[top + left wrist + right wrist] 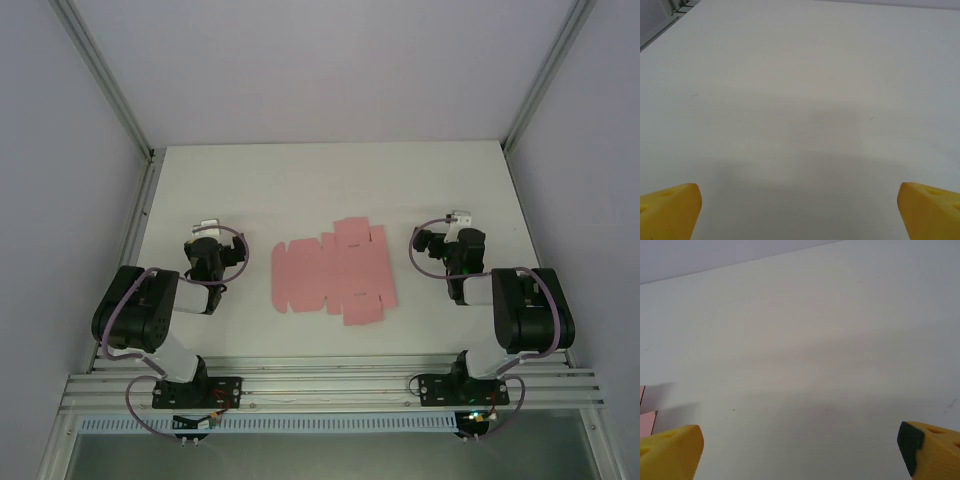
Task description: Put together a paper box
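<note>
Risk with the paper box (330, 280): liable to skid across the surface (330, 180) rather than lift, being thin flat card with no raised edge to catch. Liable also to crumple or fold off-line if pinched away from a score. Could swing askew if seized from one side alone.

Look: plain pink, die-cut, lying flat and unfolded at mid-surface between the two arms, touching neither. Small flaps along far and near edges. Creases too faint to trace from overhead, probably there.

Left claw (800, 200) and right claw (800, 440): spread wide, gripping nothing, poised either side of the sheet.
</note>
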